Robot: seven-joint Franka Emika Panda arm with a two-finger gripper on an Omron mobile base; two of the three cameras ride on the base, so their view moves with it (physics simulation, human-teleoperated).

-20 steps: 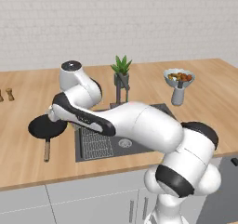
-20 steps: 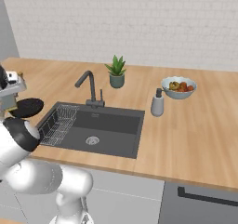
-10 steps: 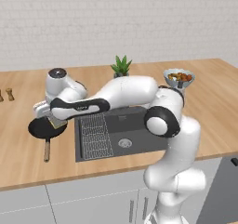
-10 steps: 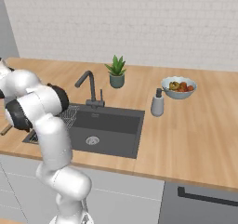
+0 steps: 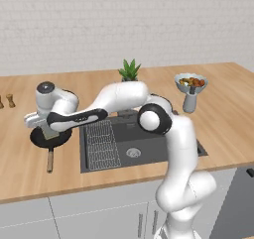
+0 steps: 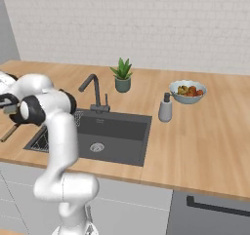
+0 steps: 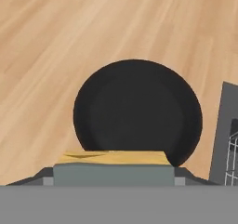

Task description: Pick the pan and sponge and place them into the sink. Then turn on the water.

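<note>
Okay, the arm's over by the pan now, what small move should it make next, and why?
Probably lower the sponge into the pan and let go of it: the gripper hangs above the pan, jaws seemingly closed on the sponge, and the sink holds neither.

The wooden counter (image 5: pixel 228 114) runs the full width beneath a white brick wall. Recessed into it is the dark grey sink (image 5: pixel 141 141), with a wire rack (image 5: pixel 101 144) on its left side and a faucet (image 6: pixel 93 90) behind. The black pan (image 7: pixel 137 109) rests on the counter just left of the sink, handle (image 5: pixel 49 160) toward the front edge. A potted plant (image 6: pixel 122 75), a fruit bowl (image 6: pixel 188 91) and a soap dispenser (image 6: pixel 165 108) stand on the counter; two small brown items (image 5: pixel 6 101) sit far left.
</note>
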